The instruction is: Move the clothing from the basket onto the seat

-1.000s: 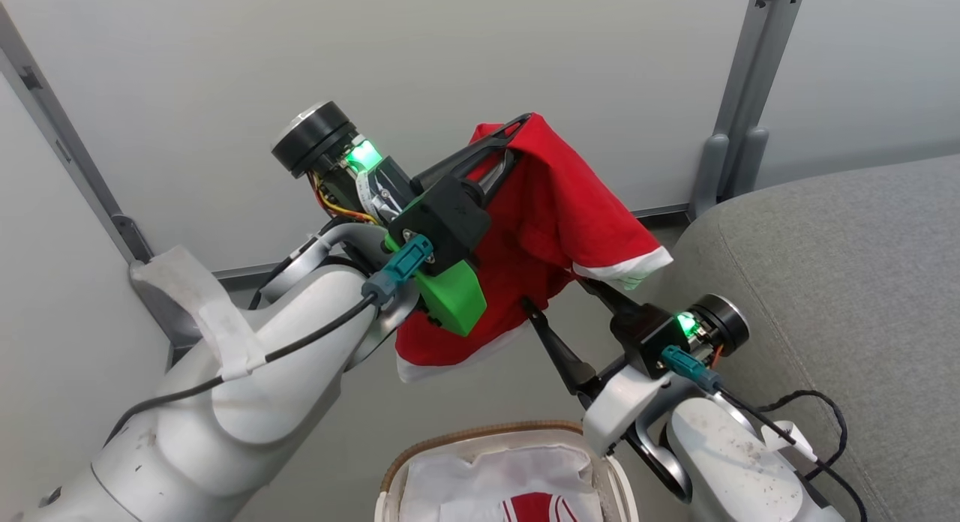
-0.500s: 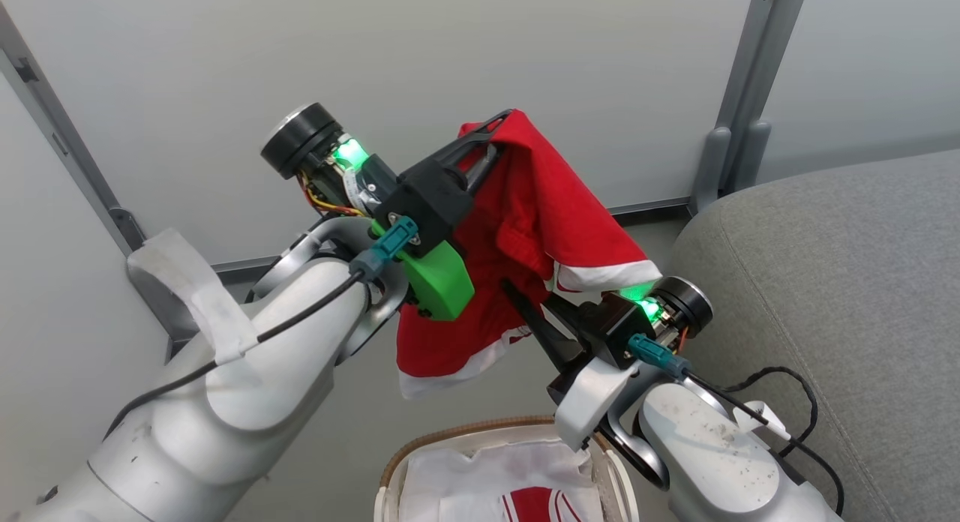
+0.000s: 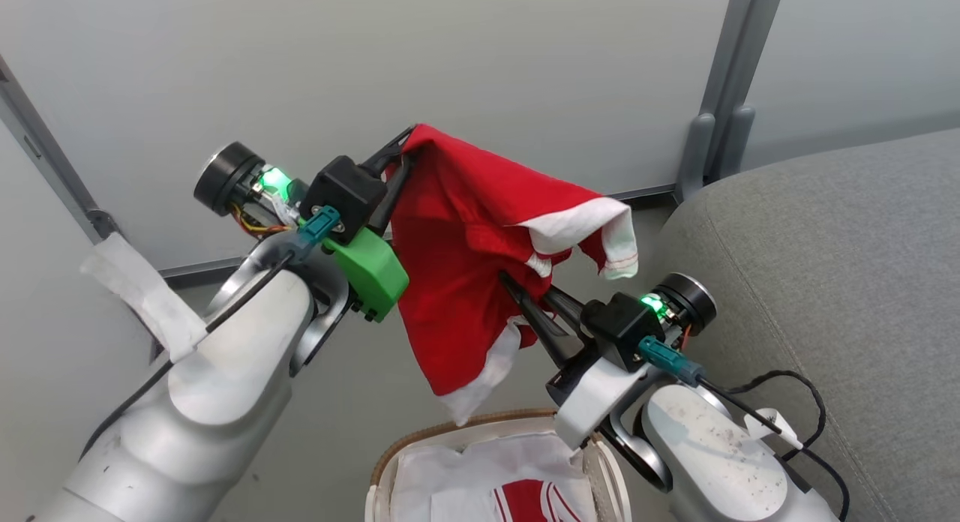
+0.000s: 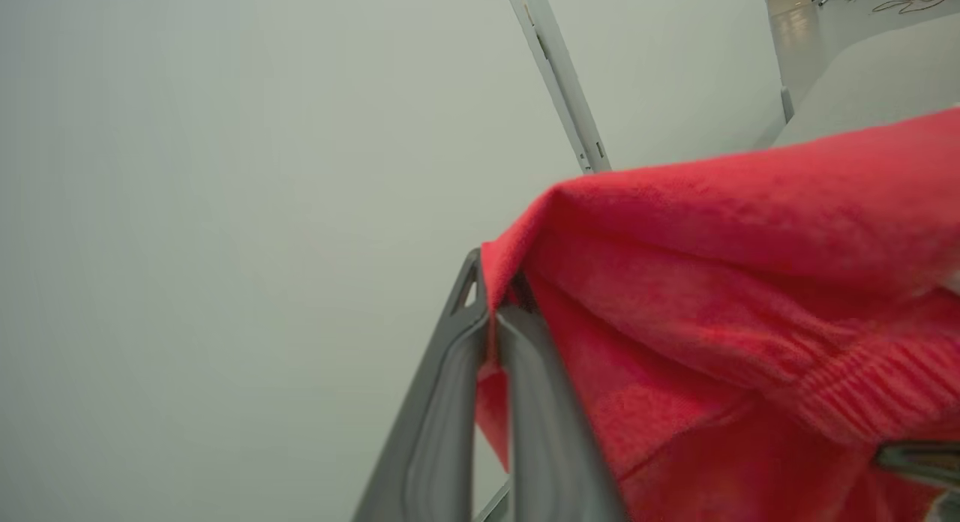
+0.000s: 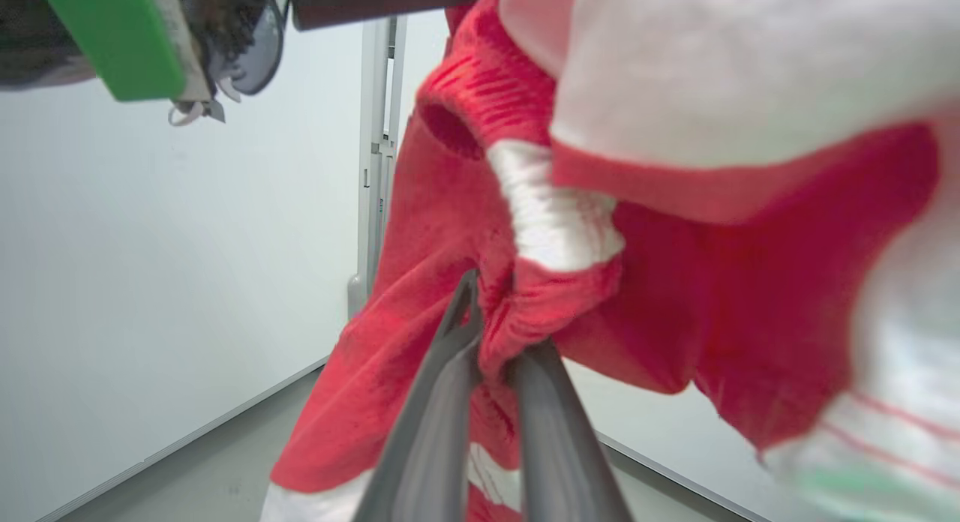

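Red garment (image 3: 457,229) up in the air between both arms! Left gripper (image 3: 401,143) is pinched tight on its top edge, right gripper (image 3: 511,283) clamped on a fold lower down. It hangs above the basket (image 3: 420,441), beside the seat (image 3: 825,244); white cloth with some red on it lies inside the basket.

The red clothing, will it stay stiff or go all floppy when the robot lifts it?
Probably floppy: the red clothing sags and folds between the left gripper and right gripper, hanging loose below. It looks light, since two thin pinches hold it up. Its knit seems grippy, not slippery.
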### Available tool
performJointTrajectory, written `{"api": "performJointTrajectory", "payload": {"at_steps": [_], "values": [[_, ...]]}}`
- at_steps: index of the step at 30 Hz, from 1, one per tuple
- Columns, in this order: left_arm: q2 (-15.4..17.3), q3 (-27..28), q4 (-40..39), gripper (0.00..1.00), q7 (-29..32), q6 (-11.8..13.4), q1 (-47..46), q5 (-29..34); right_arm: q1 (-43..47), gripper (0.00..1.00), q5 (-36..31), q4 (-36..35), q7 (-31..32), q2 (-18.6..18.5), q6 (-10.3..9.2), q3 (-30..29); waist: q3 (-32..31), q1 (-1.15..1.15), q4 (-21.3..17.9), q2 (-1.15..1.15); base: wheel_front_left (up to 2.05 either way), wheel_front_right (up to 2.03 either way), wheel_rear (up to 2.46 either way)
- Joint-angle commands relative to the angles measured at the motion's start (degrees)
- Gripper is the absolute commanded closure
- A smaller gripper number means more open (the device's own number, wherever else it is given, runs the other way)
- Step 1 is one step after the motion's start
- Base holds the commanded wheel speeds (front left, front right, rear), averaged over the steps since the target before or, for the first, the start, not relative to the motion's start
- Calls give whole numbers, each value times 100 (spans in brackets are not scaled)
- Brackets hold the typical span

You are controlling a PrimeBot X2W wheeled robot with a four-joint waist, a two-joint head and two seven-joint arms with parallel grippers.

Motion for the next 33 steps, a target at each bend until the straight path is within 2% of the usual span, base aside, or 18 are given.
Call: {"api": "performJointTrajectory", "payload": {"at_steps": [1, 2, 14, 21, 27, 33], "values": [[-8, 33, 61, 43, -81, 35, 166, -80, 116, 100, -31, -85, -14, -20, -5, -54, 20, 0, -30, 0, 0, 0, 0], [-44, 67, 114, 0, -128, 52, 243, -156, 120, 100, -31, -147, -13, -21, -5, -95, 28, 0, -44, 0, 0, 0, 0], [-560, 31, 519, 0, -726, 278, 1365, -552, 219, 100, -248, -460, -14, -19, -5, -638, 89, 0, -76, 0, 0, 0, 0], [-825, 59, 603, 0, -829, 316, 1959, -536, 298, 100, -351, -497, -14, -20, -5, -897, 121, 0, -48, 0, 0, 0, 0], [-962, 313, 351, 0, -820, 349, 2361, -372, 322, 100, -411, -500, -14, -20, -5, -1039, 159, 0, -77, 0, 0, 0, 0], [-1080, 558, 142, 0, -814, 311, 2610, -197, 189, 100, -525, -527, -14, -21, -5, -1138, 242, 0, -282, 0, 0, 0, 0]]}}
